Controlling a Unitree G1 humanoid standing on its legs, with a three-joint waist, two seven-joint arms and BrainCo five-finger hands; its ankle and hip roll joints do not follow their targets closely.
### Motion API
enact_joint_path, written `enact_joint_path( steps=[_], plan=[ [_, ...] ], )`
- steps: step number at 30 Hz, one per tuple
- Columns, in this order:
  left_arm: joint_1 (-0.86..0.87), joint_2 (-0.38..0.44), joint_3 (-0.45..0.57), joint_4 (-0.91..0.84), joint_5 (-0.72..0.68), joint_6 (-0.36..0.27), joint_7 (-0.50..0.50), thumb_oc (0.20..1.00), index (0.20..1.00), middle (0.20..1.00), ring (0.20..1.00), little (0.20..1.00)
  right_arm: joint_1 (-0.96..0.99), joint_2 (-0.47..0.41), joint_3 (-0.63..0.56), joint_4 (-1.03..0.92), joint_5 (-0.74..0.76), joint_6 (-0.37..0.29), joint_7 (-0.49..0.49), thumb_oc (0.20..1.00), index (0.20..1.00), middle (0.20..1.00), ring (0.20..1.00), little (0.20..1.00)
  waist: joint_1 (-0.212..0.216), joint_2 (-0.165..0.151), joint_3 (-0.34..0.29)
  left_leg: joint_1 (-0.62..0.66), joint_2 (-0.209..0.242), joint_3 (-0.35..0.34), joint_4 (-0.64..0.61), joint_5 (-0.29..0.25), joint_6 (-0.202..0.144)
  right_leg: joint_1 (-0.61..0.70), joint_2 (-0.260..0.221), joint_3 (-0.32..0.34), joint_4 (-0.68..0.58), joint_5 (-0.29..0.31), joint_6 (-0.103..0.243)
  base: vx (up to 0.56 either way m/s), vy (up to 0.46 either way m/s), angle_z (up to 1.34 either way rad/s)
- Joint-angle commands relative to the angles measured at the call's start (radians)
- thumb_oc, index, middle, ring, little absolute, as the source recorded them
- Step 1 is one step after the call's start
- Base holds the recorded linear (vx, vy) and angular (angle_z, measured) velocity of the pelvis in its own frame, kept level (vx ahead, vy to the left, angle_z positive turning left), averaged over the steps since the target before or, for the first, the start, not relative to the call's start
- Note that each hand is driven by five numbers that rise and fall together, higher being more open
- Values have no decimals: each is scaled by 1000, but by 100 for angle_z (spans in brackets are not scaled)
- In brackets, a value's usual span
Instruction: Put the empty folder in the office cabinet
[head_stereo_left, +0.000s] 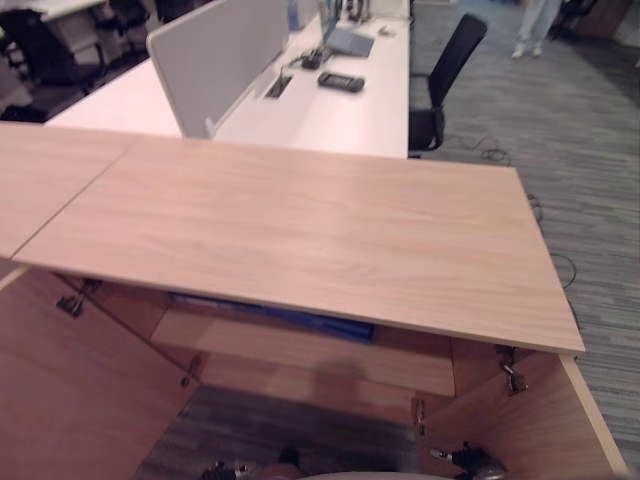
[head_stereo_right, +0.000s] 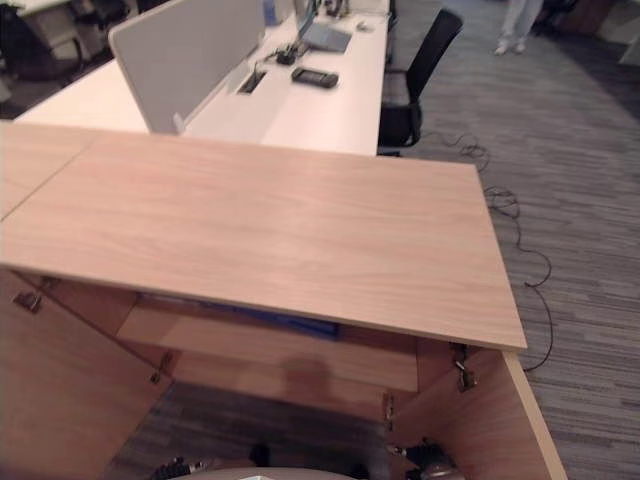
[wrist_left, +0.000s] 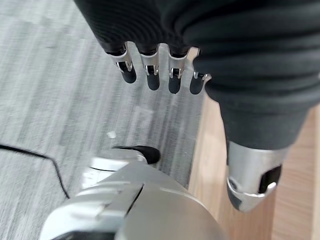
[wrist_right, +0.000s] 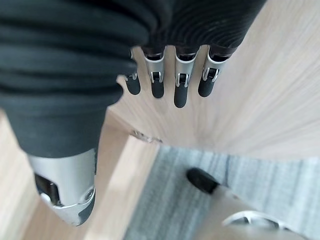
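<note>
A blue folder (head_stereo_left: 290, 320) lies flat on the upper shelf (head_stereo_left: 300, 350) inside the wooden office cabinet (head_stereo_left: 300, 230), mostly hidden under the cabinet's top. Both cabinet doors stand open, the left door (head_stereo_left: 70, 390) and the right door (head_stereo_left: 545, 430). My left hand (wrist_left: 152, 75) hangs down over the grey carpet beside a wooden door edge, fingers straight and holding nothing. My right hand (wrist_right: 180, 85) hangs beside the inner face of the right door, fingers straight and empty as well.
Behind the cabinet stands a white desk (head_stereo_left: 370, 110) with a grey divider (head_stereo_left: 215, 60), a laptop (head_stereo_left: 348, 40) and a black device (head_stereo_left: 341, 82). A black office chair (head_stereo_left: 445, 80) stands to its right. A person's legs (head_stereo_left: 535, 25) show far back on the carpet.
</note>
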Motion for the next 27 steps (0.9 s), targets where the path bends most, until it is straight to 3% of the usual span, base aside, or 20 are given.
enact_joint_path(
  steps=[1,3,5,9,13,17,20,21,23,27],
  plan=[
    [-38,9,24,16,30,-9,-22,1000,1000,1000,1000,1000,-47,-24,-14,68,-18,19,29,1000,1000,1000,1000,1000,-5,-79,45,48,-58,18,193,-215,40,-21,-19,7,-44,4,53,-126,75,-8],
    [-41,6,20,18,30,-9,-28,1000,1000,1000,1000,1000,-45,-27,-17,73,-27,27,45,1000,1000,1000,1000,1000,-12,-82,43,61,-72,-4,193,-222,44,-34,-21,14,-44,15,56,-107,106,-30],
    [-47,0,3,16,35,-2,-45,1000,1000,1000,1000,1000,-37,-29,-26,101,-53,46,82,1000,1000,1000,1000,1000,-31,-73,28,106,-82,-34,104,-241,50,-62,-20,14,-44,44,67,-176,204,-9],
    [-68,-3,-16,30,57,7,-61,1000,1000,1000,1000,1000,-39,-39,-43,117,-69,61,99,1000,1000,1000,1000,1000,-52,-66,18,134,-98,-42,-3,-219,55,-122,-52,13,-44,105,92,-158,185,23],
    [-89,-3,-22,47,65,11,-69,1000,1000,1000,1000,1000,-57,-53,-59,111,-84,72,106,1000,1000,1000,1000,1000,-59,-54,35,152,-150,-49,-77,-188,78,-182,-98,18,-44,153,126,-201,233,8],
    [-91,2,-19,80,105,22,-72,1000,1000,1000,1000,1000,-65,-57,-84,119,-101,90,114,1000,1000,1000,1000,1000,-57,-31,53,178,-177,-30,-138,-147,92,-213,-139,-4,-44,143,137,-230,274,-28],
    [-89,10,-8,88,113,26,-70,1000,1000,1000,1000,1000,-65,-55,-92,123,-103,98,114,1000,1000,1000,1000,1000,-63,-19,68,179,-172,-22,-142,-134,97,-221,-142,-6,-38,130,136,-153,84,-27],
    [-82,15,2,92,113,32,-69,1000,1000,1000,1000,1000,-59,-53,-97,141,-98,103,119,1000,1000,1000,1000,1000,-62,2,75,171,-164,-17,-142,-119,105,-205,-154,-17,15,99,128,-268,109,-10],
    [-70,19,8,95,119,36,-72,1000,1000,1000,1000,1000,-51,-61,-106,149,-102,103,119,1000,1000,1000,1000,1000,-52,15,67,163,-159,-4,-142,-117,108,-172,-181,-21,84,75,114,-209,72,-6],
    [-41,33,33,113,121,44,-76,1000,1000,1000,1000,1000,-27,-68,-120,155,-116,106,119,1000,1000,1000,1000,1000,-27,23,31,134,-149,29,-142,-106,108,-87,-242,4,160,51,118,-101,-4,-21]
  ],
)
